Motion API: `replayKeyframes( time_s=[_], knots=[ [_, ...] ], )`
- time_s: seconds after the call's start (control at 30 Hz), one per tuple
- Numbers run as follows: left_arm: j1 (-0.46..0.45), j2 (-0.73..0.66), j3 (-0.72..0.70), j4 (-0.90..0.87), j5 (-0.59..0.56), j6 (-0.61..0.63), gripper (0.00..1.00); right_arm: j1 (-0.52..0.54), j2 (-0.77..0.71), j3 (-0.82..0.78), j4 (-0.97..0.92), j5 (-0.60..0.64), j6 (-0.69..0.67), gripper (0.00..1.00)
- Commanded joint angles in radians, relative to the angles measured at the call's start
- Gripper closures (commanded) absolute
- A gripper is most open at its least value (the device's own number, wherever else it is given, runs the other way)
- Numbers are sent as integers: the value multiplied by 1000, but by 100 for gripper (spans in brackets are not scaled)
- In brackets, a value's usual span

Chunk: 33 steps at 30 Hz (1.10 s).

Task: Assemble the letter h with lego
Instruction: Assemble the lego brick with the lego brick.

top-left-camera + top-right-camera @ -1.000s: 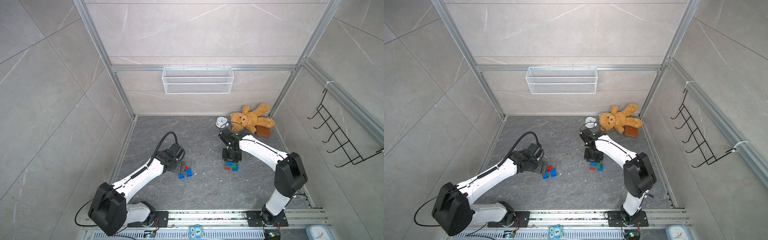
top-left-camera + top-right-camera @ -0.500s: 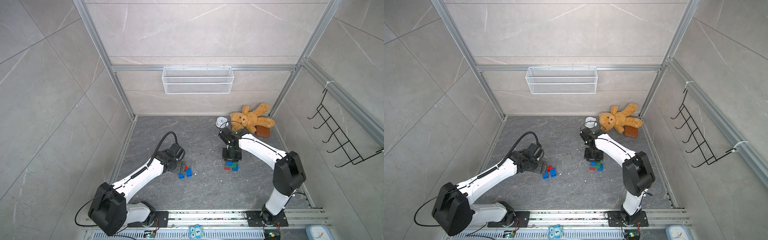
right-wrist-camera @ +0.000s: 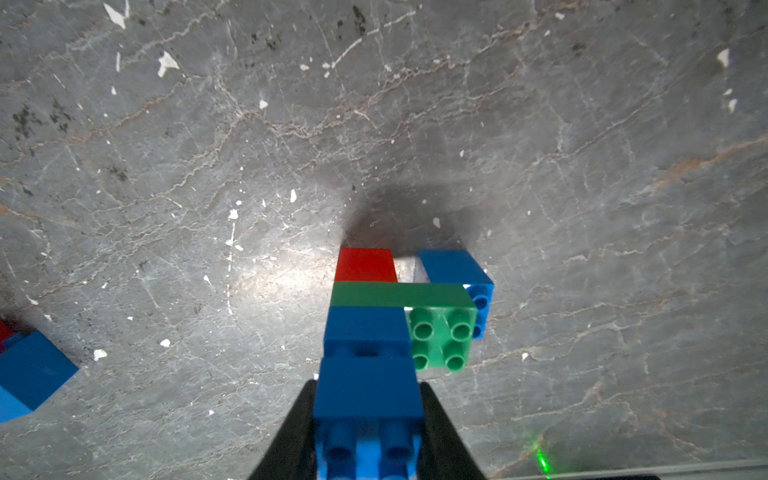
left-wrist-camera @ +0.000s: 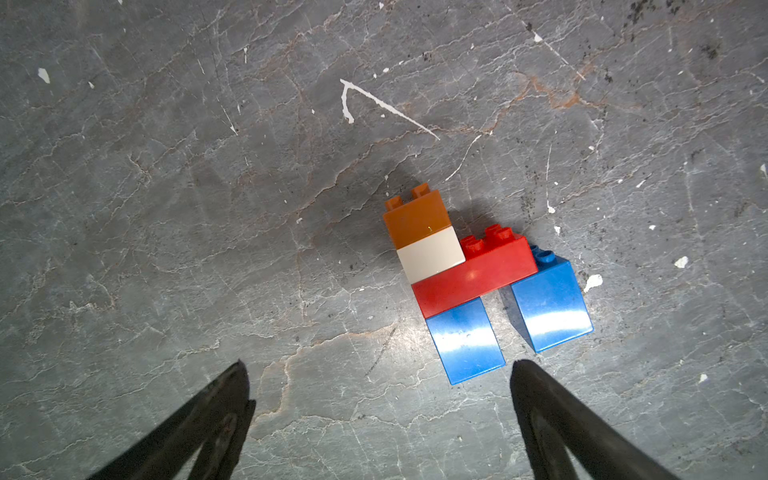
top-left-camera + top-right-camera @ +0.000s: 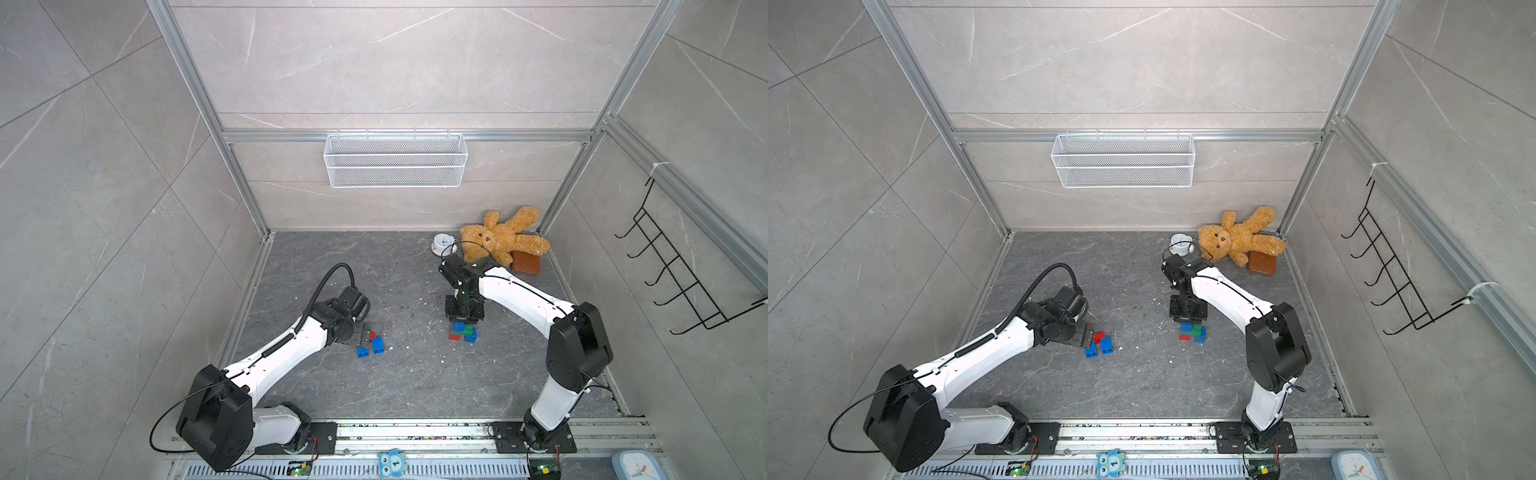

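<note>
**Right stack reads as an h; top brick still clamped, left jaws idle**

Change: over the last second neither arm moves visibly in the top views. The right arm (image 5: 519,295) stays bent over its stack. The right gripper (image 3: 367,388) stays closed on the top blue square plastic brick (image 3: 368,403), one finger against each side face. That brick is held just above a second blue brick (image 3: 365,330), which stands on one end of the long green studded brick (image 3: 440,340). The green brick bridges a red square brick (image 3: 365,266) and a blue leg brick (image 3: 451,266), both on the grey marbled floor (image 5: 415,386).

Judgement: the upright stack already reads as an h. Only pressing the top brick down and the release appear to remain, and a careless withdrawal could tip the stack.

The left arm (image 5: 291,353) hovers low. The left gripper (image 4: 379,370) is spread wide and empty, its tips just short of a second cluster lying flat. That cluster is a long red brick (image 4: 473,278) over a pair of blue square bricks (image 4: 465,340), with a white brick (image 4: 430,255) and an orange-brown brick (image 4: 415,218) stacked on one end.

Surroundings: a white wire basket (image 5: 395,166) and a black wall hook rack (image 5: 681,274) hang clear of the work. A tan plush teddy bear (image 5: 498,239), a smooth brown block (image 5: 525,262) and a small white round clock (image 5: 442,242) lie in the far corner behind the right arm. The two clusters are well apart, and nothing but white flecks lies between them.
</note>
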Motion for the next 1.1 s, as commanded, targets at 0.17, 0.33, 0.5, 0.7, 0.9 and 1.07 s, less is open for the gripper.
replayKeyframes(
  time_s=[0.17, 0.33, 0.5, 0.7, 0.9, 1.07],
  knots=[
    [-4, -2, 32, -21, -5, 16, 0, -11, 20, -51, -36, 11, -3, 100],
    [-4, 2, 34, -20, 1, 17, 0, -10, -2, -18, -84, -9, 1, 100],
    [-5, 3, 34, -19, 3, 16, 0, -10, -8, 27, -110, -21, -3, 100],
    [-4, 2, 33, -21, -1, 17, 0, -9, 23, 76, -128, -17, -23, 100],
    [-3, 2, 33, -20, -2, 17, 0, -11, 54, 93, -125, -17, -47, 100],
    [-3, 3, 33, -20, -5, 17, 0, -14, 62, 67, -107, -22, -46, 100]
  ],
)
